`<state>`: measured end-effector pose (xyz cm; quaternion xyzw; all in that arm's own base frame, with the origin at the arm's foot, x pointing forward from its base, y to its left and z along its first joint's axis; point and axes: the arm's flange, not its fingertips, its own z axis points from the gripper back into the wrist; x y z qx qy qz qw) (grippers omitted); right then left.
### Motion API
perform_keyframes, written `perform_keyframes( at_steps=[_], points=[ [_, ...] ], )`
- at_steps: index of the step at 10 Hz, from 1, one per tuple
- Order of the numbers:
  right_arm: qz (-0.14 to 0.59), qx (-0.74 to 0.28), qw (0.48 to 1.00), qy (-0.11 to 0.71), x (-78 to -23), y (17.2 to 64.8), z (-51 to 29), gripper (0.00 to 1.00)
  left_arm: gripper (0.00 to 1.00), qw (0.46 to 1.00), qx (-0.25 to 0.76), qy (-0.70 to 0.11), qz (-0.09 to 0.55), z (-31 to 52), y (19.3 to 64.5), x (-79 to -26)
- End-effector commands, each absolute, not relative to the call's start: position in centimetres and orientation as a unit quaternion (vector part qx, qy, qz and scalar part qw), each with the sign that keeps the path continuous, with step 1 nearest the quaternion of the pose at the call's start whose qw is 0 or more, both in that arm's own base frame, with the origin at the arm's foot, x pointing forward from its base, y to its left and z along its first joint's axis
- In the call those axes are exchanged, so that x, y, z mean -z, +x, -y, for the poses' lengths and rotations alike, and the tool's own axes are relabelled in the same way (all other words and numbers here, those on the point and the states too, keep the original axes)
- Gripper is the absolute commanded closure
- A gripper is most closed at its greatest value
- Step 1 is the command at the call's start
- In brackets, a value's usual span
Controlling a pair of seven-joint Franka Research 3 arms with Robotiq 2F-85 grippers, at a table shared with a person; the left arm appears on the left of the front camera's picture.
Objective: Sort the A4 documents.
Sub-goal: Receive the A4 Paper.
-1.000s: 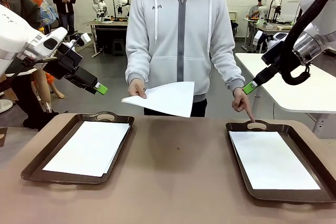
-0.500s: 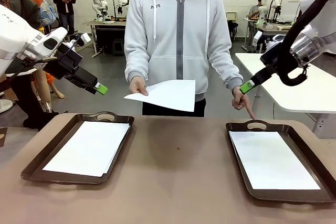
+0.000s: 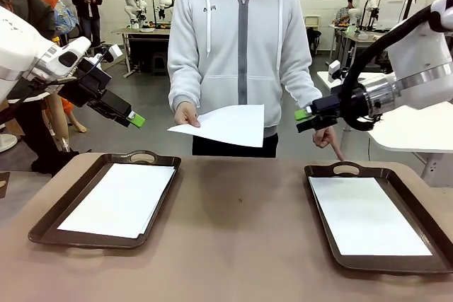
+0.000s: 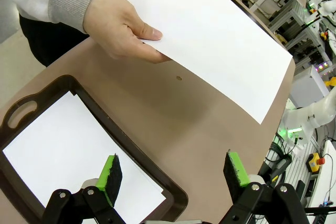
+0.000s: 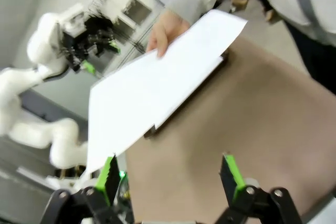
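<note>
White A4 sheet (image 3: 225, 124) held out flat above the far table edge in the person's hand (image 3: 186, 115), well clear of the left gripper. More sheets lying in the left brown tray (image 3: 49, 222) and the right brown tray (image 3: 417, 199). Left gripper (image 3: 136, 119) raised above the left tray, jaws spread, grasping nothing. Right gripper (image 3: 304, 118) beside the sheet's edge, jaws likewise spread and empty. Person's other hand (image 3: 327, 136) pointing down at the right tray.
</note>
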<state>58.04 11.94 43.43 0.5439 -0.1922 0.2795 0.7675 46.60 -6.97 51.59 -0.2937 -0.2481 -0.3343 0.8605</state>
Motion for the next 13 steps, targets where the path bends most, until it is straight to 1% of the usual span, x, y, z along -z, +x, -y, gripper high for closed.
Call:
perform_keyframes(
  at_steps=[1,2,3,7,13],
  points=[
    [0.211,-0.202,0.745,0.599,-42.6,58.1,-12.9,0.0,0.0,0.861,0.333,-0.293,0.25,6.9,46.6,-51.7],
    [0.215,-0.152,0.737,0.622,-41.3,58.2,-13.5,0.0,0.0,0.861,0.333,-0.293,0.25,6.9,46.6,-51.7],
    [0.208,-0.124,0.731,0.638,-40.4,58.3,-14.3,0.0,0.0,0.861,0.333,-0.293,0.25,6.9,46.6,-51.7],
    [0.169,-0.083,0.732,0.655,-38.9,57.1,-16.7,0.0,0.0,0.861,0.333,-0.293,0.25,6.9,46.6,-51.7],
    [0.111,-0.05,0.705,0.699,-38.3,58.2,-20.9,0.0,0.0,0.861,0.333,-0.293,0.25,6.9,46.6,-51.7]
  ],
)
